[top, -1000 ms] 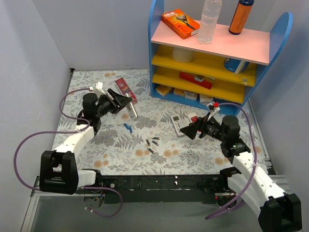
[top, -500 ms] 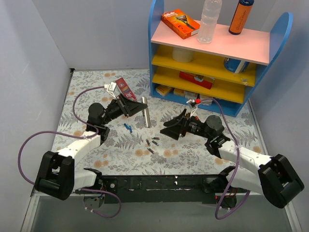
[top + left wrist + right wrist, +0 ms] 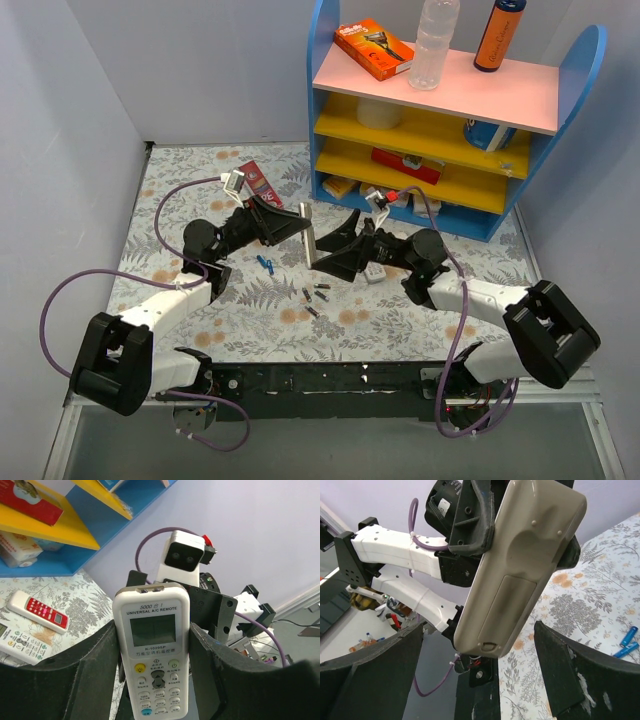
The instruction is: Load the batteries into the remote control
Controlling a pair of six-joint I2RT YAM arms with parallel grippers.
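The remote control (image 3: pixel 307 232) hangs above the middle of the table (image 3: pixel 180 170), clamped by its long edges between the jaws of the left gripper (image 3: pixel 290 225). In the left wrist view its face (image 3: pixel 152 665) looks at the camera: a pale greenish screen, above it "5000" and "UNIVERSAL A/C REMOTE", below it a model line beginning with K, then a yellow key, a green key and rows of small white ones. The right wrist view shows its plain back (image 3: pixel 520 570), with the battery cover (image 3: pixel 507 612) shut and the latch at the lower end.

The right gripper (image 3: pixel 335 248) faces that back with its jaws wide apart, one finger on either side of the remote's lower end and clear of it.

The batteries (image 3: pixel 320 291) lie loose on the floral tabletop, below the two grippers and apart from the remote. Two small blue pieces lie just left of them.

The right arm crosses over a white remote with grey keys (image 3: pixel 15 642) and a red-faced remote (image 3: pixel 40 611), lying side by side near the blue shelf unit (image 3: pixel 322 100). An orange box (image 3: pixel 373 48), a clear bottle (image 3: pixel 435 42) and an orange bottle (image 3: pixel 498 33) stand on the shelf's pink top; their lettering is too small to read. A red box (image 3: pixel 260 185) lies on the table behind the left gripper.
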